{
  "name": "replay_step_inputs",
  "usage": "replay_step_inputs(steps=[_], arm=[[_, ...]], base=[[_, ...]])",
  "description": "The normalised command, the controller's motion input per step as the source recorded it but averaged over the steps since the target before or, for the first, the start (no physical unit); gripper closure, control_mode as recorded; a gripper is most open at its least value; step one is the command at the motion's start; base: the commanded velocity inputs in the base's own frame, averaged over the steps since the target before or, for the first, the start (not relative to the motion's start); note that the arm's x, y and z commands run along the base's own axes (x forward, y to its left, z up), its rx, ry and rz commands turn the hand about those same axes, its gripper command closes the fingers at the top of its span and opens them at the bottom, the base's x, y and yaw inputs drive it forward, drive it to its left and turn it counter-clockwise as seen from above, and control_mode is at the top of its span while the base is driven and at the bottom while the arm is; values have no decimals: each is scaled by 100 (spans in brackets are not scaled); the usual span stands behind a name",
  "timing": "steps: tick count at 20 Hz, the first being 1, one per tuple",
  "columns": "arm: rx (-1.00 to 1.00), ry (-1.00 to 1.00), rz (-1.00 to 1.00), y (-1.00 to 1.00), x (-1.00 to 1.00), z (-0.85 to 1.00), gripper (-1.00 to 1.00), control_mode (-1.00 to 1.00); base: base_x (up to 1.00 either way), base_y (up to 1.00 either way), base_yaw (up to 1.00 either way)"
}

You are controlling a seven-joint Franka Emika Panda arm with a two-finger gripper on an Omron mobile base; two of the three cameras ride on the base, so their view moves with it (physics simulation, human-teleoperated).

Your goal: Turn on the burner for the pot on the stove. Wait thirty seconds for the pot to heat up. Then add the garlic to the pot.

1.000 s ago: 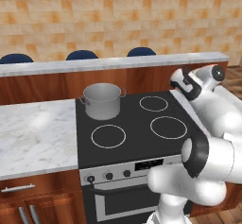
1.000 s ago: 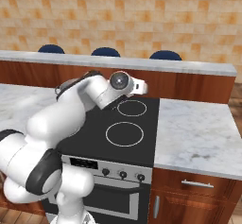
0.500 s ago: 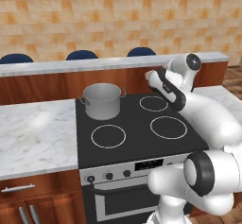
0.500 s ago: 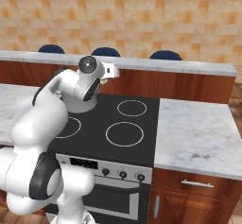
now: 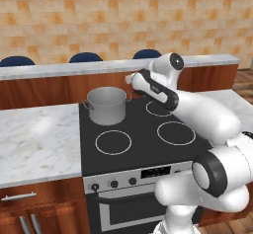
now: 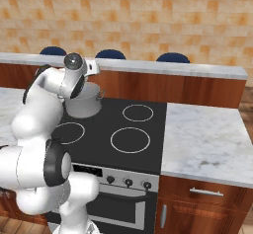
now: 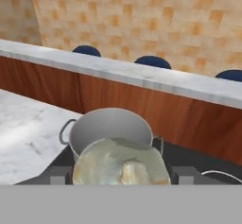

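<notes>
The grey pot [image 5: 106,104] stands on the back left ring of the black stove [image 5: 138,141]. The burner under it is hidden by the pot. My gripper [image 5: 131,78] hovers just right of the pot and above its rim, also seen from the other side [image 6: 94,69]. In the hand view the gripper [image 7: 118,176] is shut on the garlic [image 7: 120,167], a pale roundish bulb between the dark fingertips [image 7: 56,176]. The pot [image 7: 111,128] lies just beyond the garlic, and its inside looks bare.
Three plain white rings [image 5: 113,142] show on the stove top, and small black knobs [image 5: 113,183] line the silver front strip. Marble counters [image 5: 34,139] flank the stove on both sides [image 6: 207,139]. A raised bar ledge [image 5: 74,69] with blue stools behind runs along the back.
The arm has swung left from the stove's right side across the back rings. The gripper now hangs beside the pot with the garlic still in it.
</notes>
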Motion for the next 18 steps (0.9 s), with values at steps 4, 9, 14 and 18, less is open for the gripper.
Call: replay_step_inputs(steps=[4,9,14,18], arm=[[0,0,12,96,55,-15,100,-100],[-5,0,1,53,62,-26,100,-100],[-6,0,0,28,58,-21,100,-100],[-5,2,0,8,46,-20,100,-100]], base=[[0,0,0],[0,0,0],[0,0,0],[0,0,0]])
